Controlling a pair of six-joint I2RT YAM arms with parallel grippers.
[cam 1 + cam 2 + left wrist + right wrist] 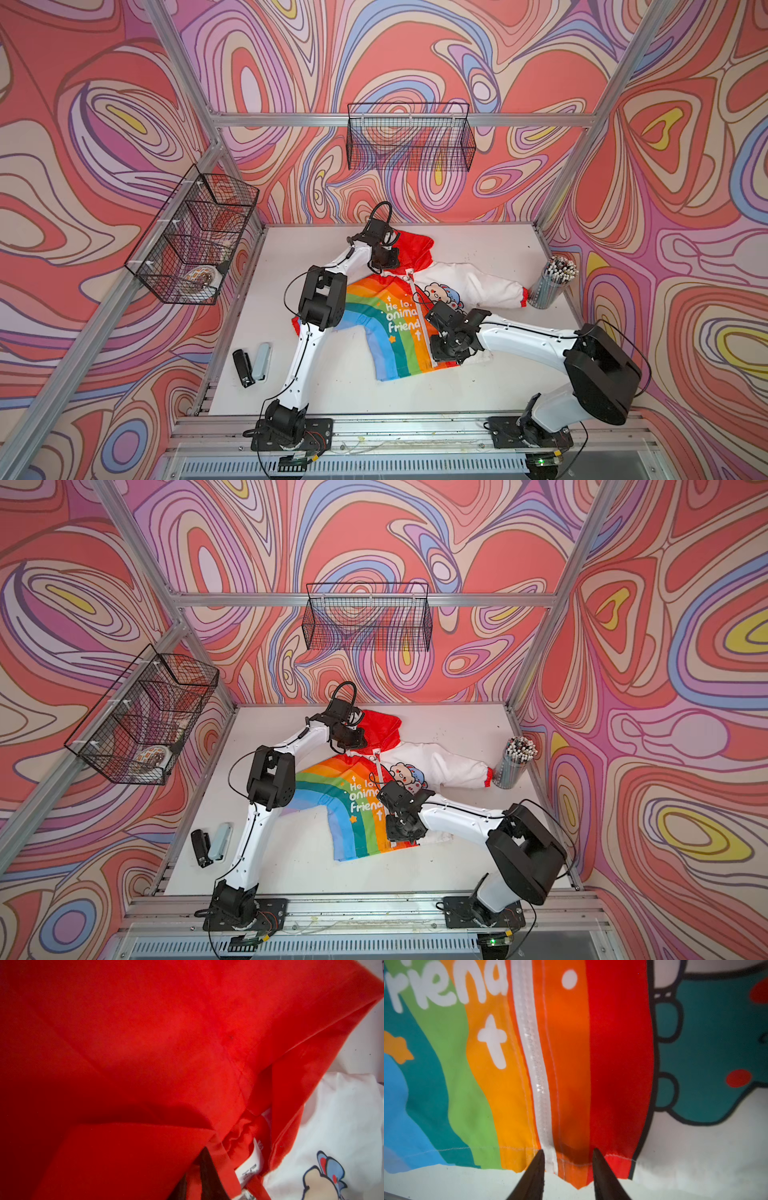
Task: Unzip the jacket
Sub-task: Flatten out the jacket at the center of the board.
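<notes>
White and flat, the table (332,386) sits inside swirly pink, red and purple walls (104,124). A black wire side basket (191,237) hangs on the left, and a wire back basket (409,137) hangs behind. Near the table's left edge lie a black stapler (243,368) and a pale blue stapler (262,360), side by side.

The left claw (193,1178) is pinched almost closed on the soft red cloth of the hood (417,249), close to a white label (251,1163).

The jacket (374,320) lies flat in the middle of the table. One half has rainbow stripes, and the other is white with cartoon animals. Its bumpy white zipper (537,1076) is closed down to the hem.

The right claw (568,1155) stands partly open. Its dark pointed fingers (536,1167) sit one on each side of the zipper's bottom end. The right arm hides part of the white half. A puffy white sleeve (478,282) ends just beside a see-through cup of pencils (550,286).
</notes>
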